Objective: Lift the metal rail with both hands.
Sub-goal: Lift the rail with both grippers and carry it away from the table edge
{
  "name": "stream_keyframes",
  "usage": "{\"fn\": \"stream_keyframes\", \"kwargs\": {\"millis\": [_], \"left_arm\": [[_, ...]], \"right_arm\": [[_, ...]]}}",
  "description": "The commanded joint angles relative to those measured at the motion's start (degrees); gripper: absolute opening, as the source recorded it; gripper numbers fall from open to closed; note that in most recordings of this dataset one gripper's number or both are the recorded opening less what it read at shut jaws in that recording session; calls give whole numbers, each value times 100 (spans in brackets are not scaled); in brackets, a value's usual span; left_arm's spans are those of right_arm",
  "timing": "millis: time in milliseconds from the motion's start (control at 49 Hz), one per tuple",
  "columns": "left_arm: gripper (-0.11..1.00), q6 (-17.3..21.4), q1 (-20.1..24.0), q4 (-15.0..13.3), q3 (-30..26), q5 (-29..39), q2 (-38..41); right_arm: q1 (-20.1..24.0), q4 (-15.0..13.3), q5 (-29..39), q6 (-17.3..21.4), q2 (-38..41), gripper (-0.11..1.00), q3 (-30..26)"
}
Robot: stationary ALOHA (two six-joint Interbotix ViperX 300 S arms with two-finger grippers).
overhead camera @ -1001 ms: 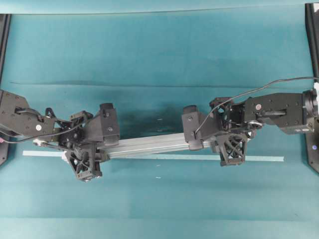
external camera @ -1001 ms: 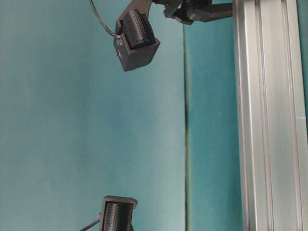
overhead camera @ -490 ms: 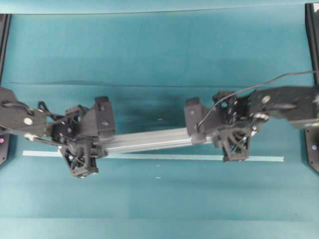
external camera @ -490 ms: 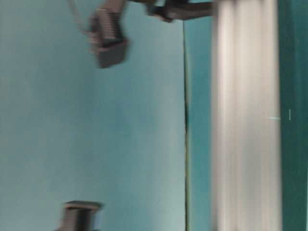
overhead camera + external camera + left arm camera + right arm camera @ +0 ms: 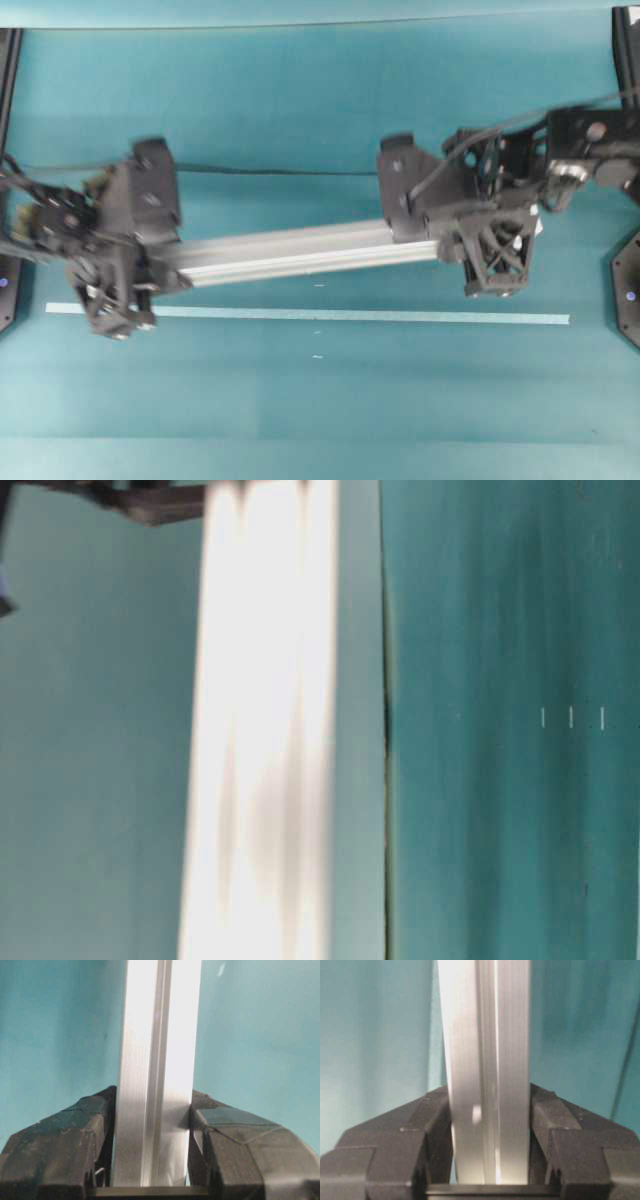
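The metal rail is a long silver grooved bar hanging above the teal table, its right end slightly farther back than its left. My left gripper is shut on the rail's left end, and my right gripper is shut on its right end. In the left wrist view the rail runs straight up between the black fingers of the left gripper, which press both its sides. The right wrist view shows the same hold: the rail is clamped in the right gripper. The table-level view shows the rail as a bright blurred band.
A thin pale-blue tape strip lies flat on the table in front of the rail. Black frame posts stand at the far right and left edges. A seam crosses the teal cloth behind the arms.
Both grippers have risen with the rail held between them. It has moved up off the table, and it has swept sideways and blurred in the table-level view.
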Motion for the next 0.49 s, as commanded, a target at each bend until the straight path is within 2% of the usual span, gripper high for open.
{"fn": "stream_keyframes", "kwargs": {"millis": [0,163,347,470], "left_arm": [[32,-26,53,-18,-466,299,-237],[32,35,88,-18,-967,844,-255],[32,352,202,-18,-1459,1230,-220],[32,563,290,-18,-1828,1380,-211]], "right_arm": [[-44,-9,369,123,-88,39,-396],[-44,-9,1134,316,-88,39,-1072],[-44,-18,1890,571,-97,39,-1731],[-53,-35,2162,765,-158,39,-2153]]}}
